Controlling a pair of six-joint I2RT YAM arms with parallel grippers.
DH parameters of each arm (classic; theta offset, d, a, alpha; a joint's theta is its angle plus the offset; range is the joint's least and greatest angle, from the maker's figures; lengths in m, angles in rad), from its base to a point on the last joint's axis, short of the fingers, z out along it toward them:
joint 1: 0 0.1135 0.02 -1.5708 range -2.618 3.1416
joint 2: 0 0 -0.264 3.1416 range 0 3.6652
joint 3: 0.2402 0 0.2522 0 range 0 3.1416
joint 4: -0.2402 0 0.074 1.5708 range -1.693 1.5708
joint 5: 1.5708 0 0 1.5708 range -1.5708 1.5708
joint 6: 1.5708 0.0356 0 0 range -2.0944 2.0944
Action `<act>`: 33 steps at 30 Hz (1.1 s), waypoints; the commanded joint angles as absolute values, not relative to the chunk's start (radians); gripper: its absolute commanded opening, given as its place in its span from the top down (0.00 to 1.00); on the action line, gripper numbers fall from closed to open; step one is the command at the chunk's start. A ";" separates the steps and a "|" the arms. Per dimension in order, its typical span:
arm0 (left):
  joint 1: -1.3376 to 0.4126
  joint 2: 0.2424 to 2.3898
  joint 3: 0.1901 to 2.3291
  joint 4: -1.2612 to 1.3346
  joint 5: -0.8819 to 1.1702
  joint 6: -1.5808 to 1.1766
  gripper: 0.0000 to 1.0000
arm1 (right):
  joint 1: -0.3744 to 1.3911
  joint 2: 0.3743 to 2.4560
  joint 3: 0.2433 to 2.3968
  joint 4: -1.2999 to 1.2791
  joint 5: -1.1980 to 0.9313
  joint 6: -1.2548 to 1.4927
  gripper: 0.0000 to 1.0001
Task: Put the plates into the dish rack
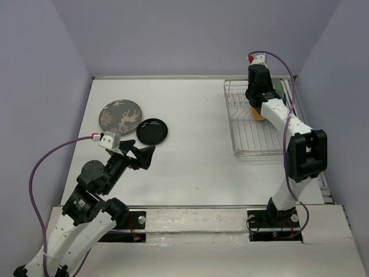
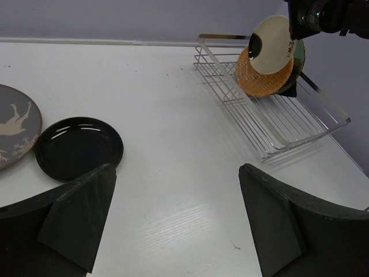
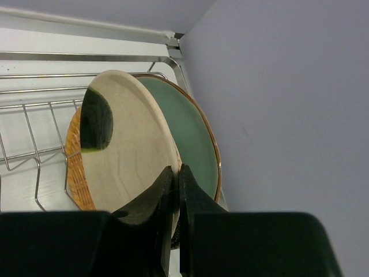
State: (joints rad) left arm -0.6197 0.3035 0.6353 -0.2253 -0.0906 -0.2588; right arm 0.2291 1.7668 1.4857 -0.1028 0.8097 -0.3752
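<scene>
My right gripper (image 3: pixel 176 173) is shut on the rim of the cream plate (image 3: pixel 127 150), which has a dark patch, and holds it upright over the far end of the silver wire dish rack (image 1: pixel 253 138). The orange woven plate stands right behind it and the pale teal plate behind that, both in the rack. My left gripper (image 2: pixel 176 219) is open and empty above the table, just in front of the glossy black plate (image 2: pixel 79 148). The grey-brown patterned plate (image 1: pixel 120 115) lies flat beside the black plate (image 1: pixel 153 131). The dark blue plate does not show clearly.
The rack (image 2: pixel 288 124) stands at the far right by the purple side wall, its near rows of tines bare. The back wall runs just beyond it. The two flat plates lie at the left of the white table (image 1: pixel 190 115).
</scene>
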 commanded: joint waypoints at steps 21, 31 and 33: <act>-0.440 0.589 0.643 -0.065 -0.005 -0.434 0.01 | 0.244 1.567 1.482 -0.316 0.597 0.167 0.30; -0.400 0.791 0.473 0.222 -0.219 -0.788 0.14 | 0.622 1.306 1.238 -0.215 0.402 0.298 0.31; -0.391 0.852 0.460 0.256 -0.289 -0.831 0.14 | 0.731 1.284 1.182 -0.189 0.432 0.314 0.31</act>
